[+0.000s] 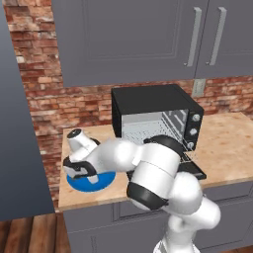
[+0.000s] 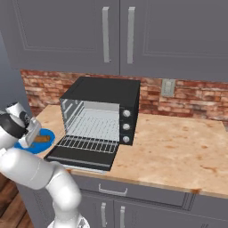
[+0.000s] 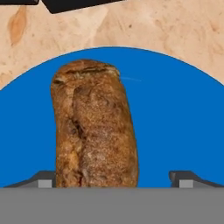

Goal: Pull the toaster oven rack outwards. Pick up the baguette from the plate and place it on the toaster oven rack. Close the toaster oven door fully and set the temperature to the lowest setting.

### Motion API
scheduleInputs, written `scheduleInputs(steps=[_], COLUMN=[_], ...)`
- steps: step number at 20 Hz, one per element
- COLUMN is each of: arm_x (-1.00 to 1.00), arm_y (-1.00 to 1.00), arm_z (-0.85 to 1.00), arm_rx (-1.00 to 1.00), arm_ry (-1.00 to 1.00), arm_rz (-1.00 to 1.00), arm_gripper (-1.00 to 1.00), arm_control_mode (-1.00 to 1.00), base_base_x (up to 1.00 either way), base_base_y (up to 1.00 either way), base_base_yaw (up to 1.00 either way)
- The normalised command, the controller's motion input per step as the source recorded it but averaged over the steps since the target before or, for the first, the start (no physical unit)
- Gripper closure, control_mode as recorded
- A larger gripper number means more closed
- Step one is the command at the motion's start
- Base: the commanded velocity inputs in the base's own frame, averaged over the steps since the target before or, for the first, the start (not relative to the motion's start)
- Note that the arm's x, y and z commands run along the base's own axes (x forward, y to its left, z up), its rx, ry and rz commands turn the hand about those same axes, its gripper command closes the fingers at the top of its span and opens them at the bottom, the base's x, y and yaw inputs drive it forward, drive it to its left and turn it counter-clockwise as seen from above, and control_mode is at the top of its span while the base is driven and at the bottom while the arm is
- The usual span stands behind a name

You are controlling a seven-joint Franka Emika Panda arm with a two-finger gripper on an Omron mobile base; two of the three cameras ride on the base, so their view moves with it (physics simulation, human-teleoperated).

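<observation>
Fingertips [image 3: 46, 180] of the gripper [image 3: 113, 183] rise at 6 o'clock in the hand view, one on each side of the baguette [image 3: 94, 131], spread wide and released, with nothing clamped between them. Whether they touch the crust cannot be told. Baguette lies flat on the blue plate [image 3: 175, 118], its long axis running from 6 toward 12 o'clock, one end near the fingertips. Plate rests on the wooden counter [image 3: 166, 26].

Seen from the right base view, the gripper hangs over the plate [image 2: 48, 135] at the counter's left end, with the baguette [image 2: 42, 139] partly showing beside it. Toaster oven [image 2: 104, 95] stands at 3 o'clock of the plate, near it but apart. Its door [image 2: 80, 158] is dropped flat open toward the counter edge. Rack [image 2: 87, 143] is drawn outward, its front edge over the open door. Three knobs [image 2: 126, 126] run down the oven's right front strip.
</observation>
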Motion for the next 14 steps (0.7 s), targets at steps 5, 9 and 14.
scheduleInputs(steps=[5, 9, 14], arm_x=[-0.02, -0.24, -0.6], arm_y=[0.0, 0.0, -0.18], arm_z=[0.11, 0.54, 0.97], arm_rx=[0.0, 0.0, 0.04], arm_ry=[0.0, -0.01, -0.09], arm_rz=[0.0, -0.02, 0.0], arm_gripper=[1.0, 1.0, 1.0], arm_control_mode=[-1.0, -1.0, -1.0], base_base_x=[0.0, 0.0, 0.0], base_base_y=[0.0, 0.0, 0.0], base_base_yaw=[0.0, 0.0, 0.0])
